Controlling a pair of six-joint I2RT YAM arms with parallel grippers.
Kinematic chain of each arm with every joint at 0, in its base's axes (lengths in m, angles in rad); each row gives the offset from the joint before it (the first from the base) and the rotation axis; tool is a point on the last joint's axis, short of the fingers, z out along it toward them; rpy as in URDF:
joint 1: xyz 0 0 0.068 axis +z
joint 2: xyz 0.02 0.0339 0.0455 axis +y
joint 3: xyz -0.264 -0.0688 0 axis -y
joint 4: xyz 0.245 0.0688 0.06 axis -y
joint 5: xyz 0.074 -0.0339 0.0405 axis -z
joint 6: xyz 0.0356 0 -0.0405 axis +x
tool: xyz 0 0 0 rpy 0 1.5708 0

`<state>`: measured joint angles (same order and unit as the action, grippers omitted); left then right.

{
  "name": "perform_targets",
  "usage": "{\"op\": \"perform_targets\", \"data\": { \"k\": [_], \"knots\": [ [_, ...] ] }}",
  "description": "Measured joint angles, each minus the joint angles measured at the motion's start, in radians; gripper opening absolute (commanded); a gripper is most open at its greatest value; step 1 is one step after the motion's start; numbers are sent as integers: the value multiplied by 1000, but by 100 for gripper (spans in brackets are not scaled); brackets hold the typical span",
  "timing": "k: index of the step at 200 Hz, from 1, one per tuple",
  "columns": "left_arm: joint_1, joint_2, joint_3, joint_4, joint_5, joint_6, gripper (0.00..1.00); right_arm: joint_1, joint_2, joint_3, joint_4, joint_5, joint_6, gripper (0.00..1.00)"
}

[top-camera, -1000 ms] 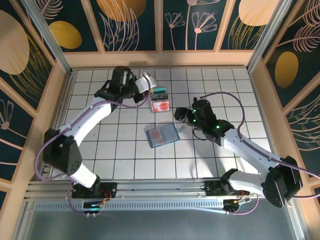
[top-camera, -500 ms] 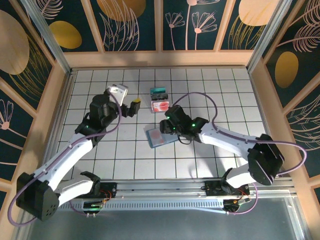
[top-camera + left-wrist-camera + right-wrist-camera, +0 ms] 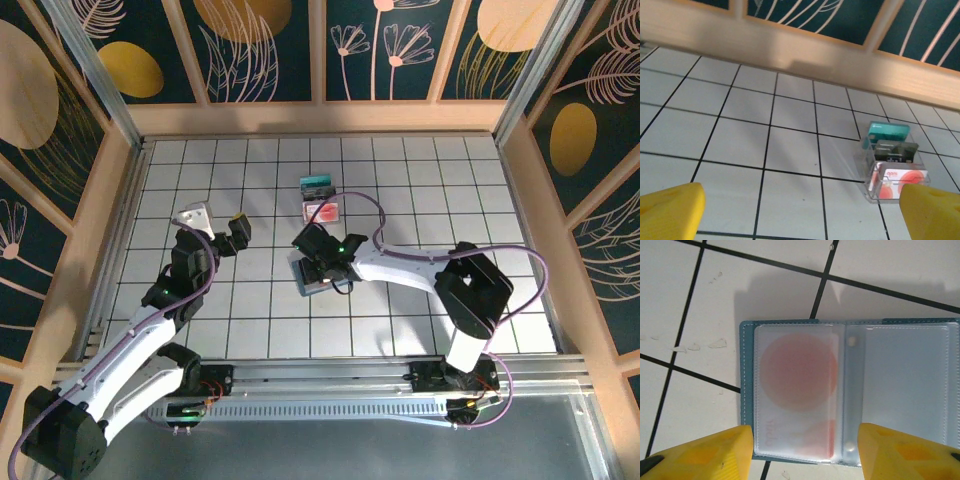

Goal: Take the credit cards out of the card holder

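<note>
Near the middle of the table [image 3: 470, 180], one card holder [image 3: 900, 385] is laid open, long axis left-to-right in the right wrist view, with one pinkish card [image 3: 795, 385] sleeved in its left half. It is straddled by the spread right gripper [image 3: 802, 450]. The left gripper [image 3: 800, 215] is held agape, well apart, with three cards [image 3: 900, 177] racked before it.

bright, even overhead light, soft shadows, sharp focus, mild plastic glare.
</note>
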<state>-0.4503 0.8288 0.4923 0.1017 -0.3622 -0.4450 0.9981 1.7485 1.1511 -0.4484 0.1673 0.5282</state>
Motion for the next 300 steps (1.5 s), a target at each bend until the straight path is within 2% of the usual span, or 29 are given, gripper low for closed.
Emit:
{"op": "perform_targets", "data": {
  "k": [36,74,110,156,255,282,300],
  "knots": [
    [0,0,-15,0,-45,-58,99,0,36,12,-7,-3,-7,57],
    [0,2,-41,5,-63,-100,99,0,48,17,-13,-9,-18,50],
    [0,22,-57,7,-74,-130,99,0,58,19,-13,-11,-26,50],
    [0,31,-59,7,-103,-157,99,0,84,24,-12,-28,-28,54],
    [0,61,-60,6,-122,-185,99,1,108,32,9,-66,-48,71],
    [0,73,-60,-2,-122,-190,99,1,130,32,18,-71,-52,71],
    [0,78,-60,-2,-121,-190,99,0,137,32,22,-71,-52,67]
  ]
}}
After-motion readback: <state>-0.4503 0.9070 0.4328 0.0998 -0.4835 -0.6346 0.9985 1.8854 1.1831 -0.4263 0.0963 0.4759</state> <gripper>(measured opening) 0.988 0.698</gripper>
